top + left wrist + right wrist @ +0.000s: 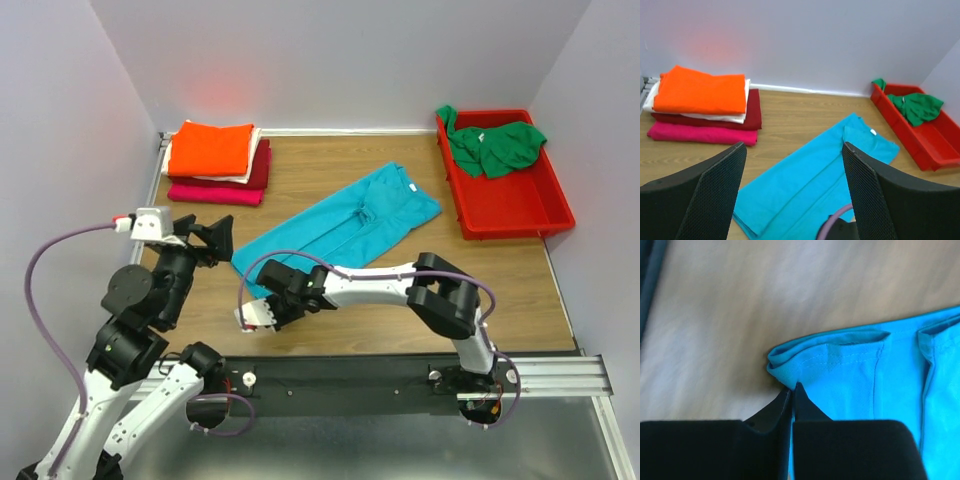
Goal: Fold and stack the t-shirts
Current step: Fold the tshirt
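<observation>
One unreadable white label (873, 131) sits on the teal t-shirt (805, 187).

I'm looking at a wood-grain counter (330, 170) closed in by a pale lavender back wall (340, 60), left wall (60, 120) and right wall (600, 90). A white strip (340, 131) lines its far edge. A faint reddish glow (222, 95) marks the back wall.

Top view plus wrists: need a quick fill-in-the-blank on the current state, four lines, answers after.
1. The right gripper is ____ on the near corner of the teal t-shirt.
2. The left gripper is ____, holding nothing.
3. The crumpled t-shirt in the red bin is ____.
4. The top t-shirt of the folded stack is ____.
Missing words: shut; open; green; orange.
</observation>
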Controlling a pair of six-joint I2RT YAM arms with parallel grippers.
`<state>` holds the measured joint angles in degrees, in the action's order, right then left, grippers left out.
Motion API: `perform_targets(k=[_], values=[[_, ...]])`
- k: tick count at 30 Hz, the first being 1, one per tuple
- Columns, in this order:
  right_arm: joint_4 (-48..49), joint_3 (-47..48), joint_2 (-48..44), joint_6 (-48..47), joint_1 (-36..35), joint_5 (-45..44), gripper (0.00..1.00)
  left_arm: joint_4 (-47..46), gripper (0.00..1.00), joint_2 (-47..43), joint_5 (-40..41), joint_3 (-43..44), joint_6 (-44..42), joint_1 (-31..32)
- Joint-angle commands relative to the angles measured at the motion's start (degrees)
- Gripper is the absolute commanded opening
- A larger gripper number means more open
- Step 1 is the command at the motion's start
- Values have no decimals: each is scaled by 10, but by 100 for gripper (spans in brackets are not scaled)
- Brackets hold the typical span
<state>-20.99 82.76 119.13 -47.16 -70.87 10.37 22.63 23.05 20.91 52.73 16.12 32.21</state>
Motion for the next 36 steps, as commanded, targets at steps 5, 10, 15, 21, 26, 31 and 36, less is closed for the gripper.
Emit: perform_targets(k=[5, 10, 15, 21, 26, 31, 36], values=[[-195, -138, -117, -94, -5, 149, 8, -68, 85, 100, -49, -31, 11, -5], [-251, -231, -222, -118, -4, 120, 26, -177, 85, 241, -160, -27, 2, -6], [-275, -256, -320, -137, 119, 69, 64, -248, 87, 472, -254, 54, -1, -18], [-268, -273, -449, -113, 305, 94, 65, -247, 79, 734, -405, 232, -14, -22], [-240, -285, -504, -31, 488, 155, 65, -147, 71, 921, -447, 419, -28, -25], [-140, -318, -517, 101, 637, 243, 64, -73, 60, 1053, -455, 551, -44, -29], [-127, -325, -493, 126, 706, 281, 64, -38, 57, 1114, -420, 598, -57, -34]])
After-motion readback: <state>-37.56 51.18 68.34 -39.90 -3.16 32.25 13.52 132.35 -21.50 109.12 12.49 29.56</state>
